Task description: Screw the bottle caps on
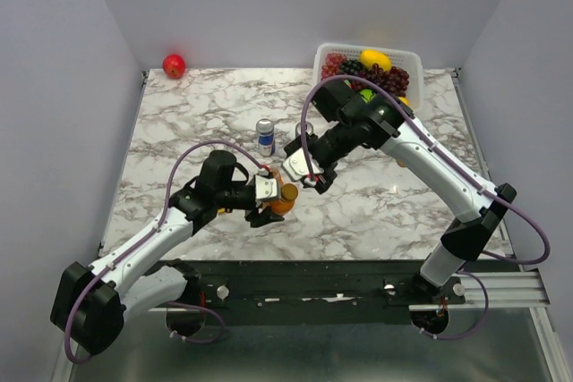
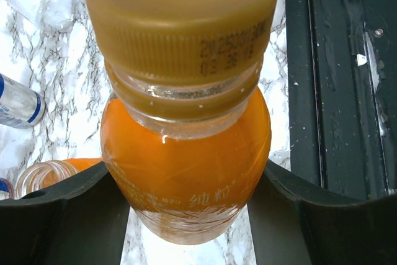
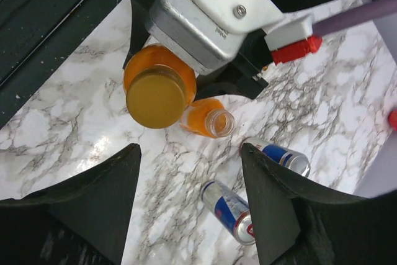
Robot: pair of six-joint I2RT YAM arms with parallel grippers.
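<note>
The left end effector (image 1: 267,201) clamped the orange bottle (image 1: 285,201) above the bench, with the right end effector (image 1: 306,176) just beyond. Left wrist: the gold cap (image 2: 180,23) sat on the bottle's neck. Right wrist: jaws wide, cap dead ahead, untouched.

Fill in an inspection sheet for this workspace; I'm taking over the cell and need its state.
Surface: marble table, nothing spilled seen.
Job's things: capped bottle, gold cap on it; open bottle beside, no cap.
Clutter: two drink cans, apple, fruit basket.
Grippers: left gripper shut on capped bottle; right gripper open above the cap.
Cables: purple cable looped along each arm, no snag seen.
Surroundings: grey walls; nothing else seen.
</note>
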